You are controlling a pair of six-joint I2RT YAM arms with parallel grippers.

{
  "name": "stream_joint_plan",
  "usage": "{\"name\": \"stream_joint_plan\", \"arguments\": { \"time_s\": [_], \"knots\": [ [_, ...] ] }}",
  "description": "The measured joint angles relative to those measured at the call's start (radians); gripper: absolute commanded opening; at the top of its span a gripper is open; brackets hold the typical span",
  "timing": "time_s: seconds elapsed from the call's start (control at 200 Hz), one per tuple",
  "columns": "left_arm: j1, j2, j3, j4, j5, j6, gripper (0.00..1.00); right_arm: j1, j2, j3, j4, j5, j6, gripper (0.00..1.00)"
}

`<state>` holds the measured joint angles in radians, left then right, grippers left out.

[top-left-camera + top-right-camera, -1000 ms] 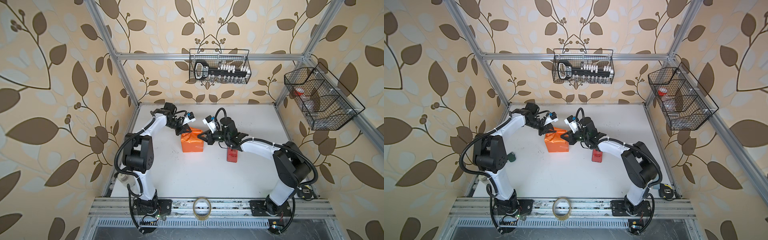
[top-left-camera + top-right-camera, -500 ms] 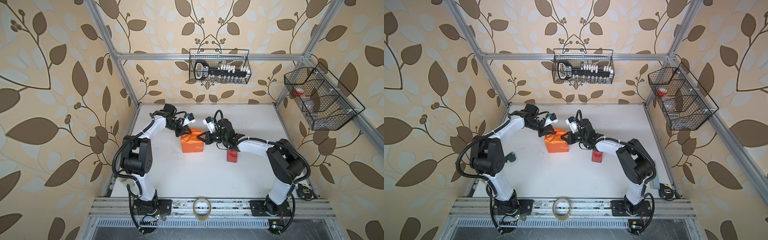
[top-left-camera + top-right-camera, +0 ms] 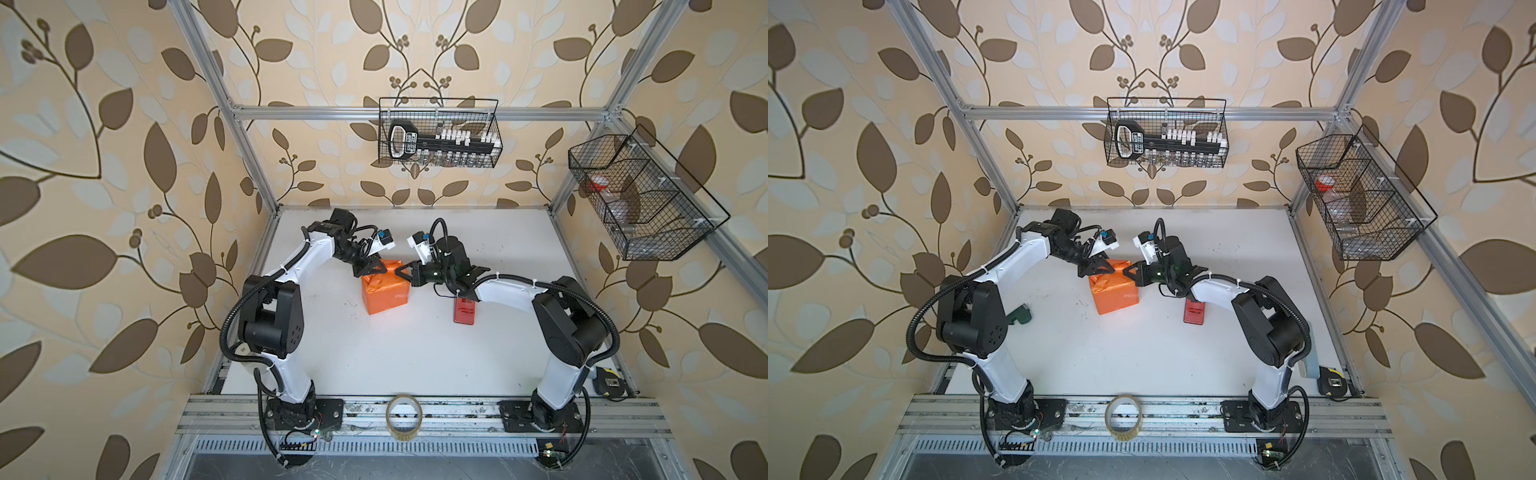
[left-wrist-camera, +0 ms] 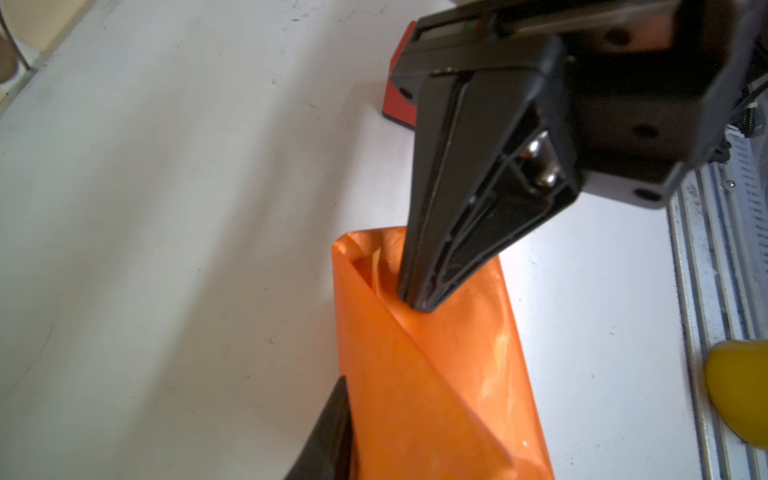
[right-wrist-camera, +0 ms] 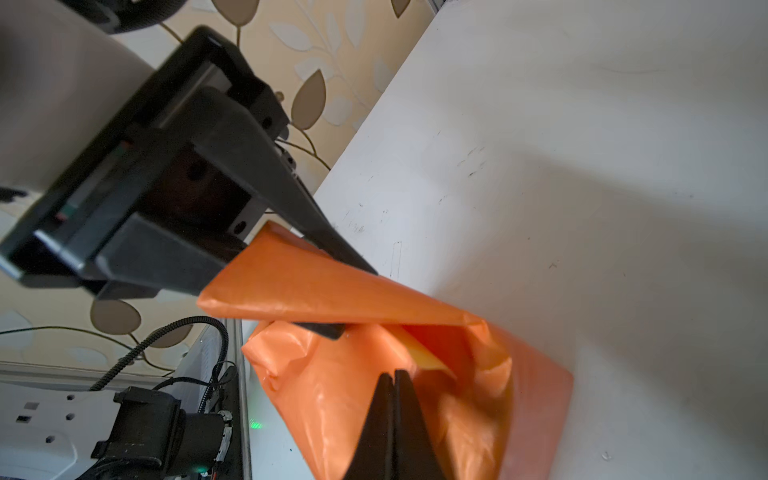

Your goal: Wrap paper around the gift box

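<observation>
A tape roll (image 3: 404,417) stands on the rail at the table's (image 3: 374,353) near edge, and a tape measure (image 3: 609,380) lies by the near right corner. Farther in, right of centre, lies a red tape dispenser (image 3: 464,311). Near it, at mid-table, the orange paper (image 3: 384,291) sits folded into a parcel; the gift box is hidden inside. At the parcel's far right corner the right pincer (image 3: 402,273) is clenched, its tip pressed into a fold. At the far left corner the left pincer (image 3: 371,270) is released, jaws parted about a loose flap of the paper.
</observation>
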<state>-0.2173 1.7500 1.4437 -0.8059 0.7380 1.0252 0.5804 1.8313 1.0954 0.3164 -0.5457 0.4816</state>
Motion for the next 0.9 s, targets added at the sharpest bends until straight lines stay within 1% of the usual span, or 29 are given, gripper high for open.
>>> {"name": "stream_joint_plan", "arguments": {
  "time_s": [0.04, 0.18, 0.25, 0.355, 0.415, 0.52, 0.61, 0.78, 0.9],
  "knots": [
    [-0.006, -0.011, 0.0, -0.003, -0.007, 0.0, 0.32, 0.0, 0.001, 0.001, 0.001, 0.0, 0.0, 0.0],
    [-0.017, -0.042, 0.0, -0.003, -0.021, -0.018, 0.34, 0.007, 0.003, 0.005, 0.0, 0.0, -0.004, 0.0],
    [-0.019, -0.049, 0.0, -0.002, -0.034, -0.039, 0.27, 0.011, 0.003, 0.005, -0.001, 0.001, -0.007, 0.0],
    [-0.025, -0.06, -0.014, 0.014, -0.045, -0.075, 0.22, 0.013, 0.003, 0.006, -0.006, 0.004, -0.019, 0.0],
    [-0.031, -0.072, -0.037, 0.029, -0.062, -0.092, 0.2, 0.014, 0.003, 0.007, -0.008, 0.005, -0.026, 0.0],
    [-0.049, -0.099, -0.092, 0.051, -0.09, -0.116, 0.13, 0.014, 0.003, 0.01, -0.013, 0.007, -0.033, 0.0],
    [-0.072, -0.113, -0.123, 0.064, -0.116, -0.158, 0.11, 0.015, 0.003, 0.015, -0.025, 0.008, -0.037, 0.0],
    [-0.124, -0.146, -0.158, 0.096, -0.154, -0.244, 0.09, 0.021, 0.004, 0.023, -0.041, 0.015, -0.05, 0.0],
    [-0.131, -0.171, -0.19, 0.118, -0.166, -0.279, 0.06, 0.023, 0.004, 0.023, -0.041, 0.015, -0.053, 0.0]
  ]
}}
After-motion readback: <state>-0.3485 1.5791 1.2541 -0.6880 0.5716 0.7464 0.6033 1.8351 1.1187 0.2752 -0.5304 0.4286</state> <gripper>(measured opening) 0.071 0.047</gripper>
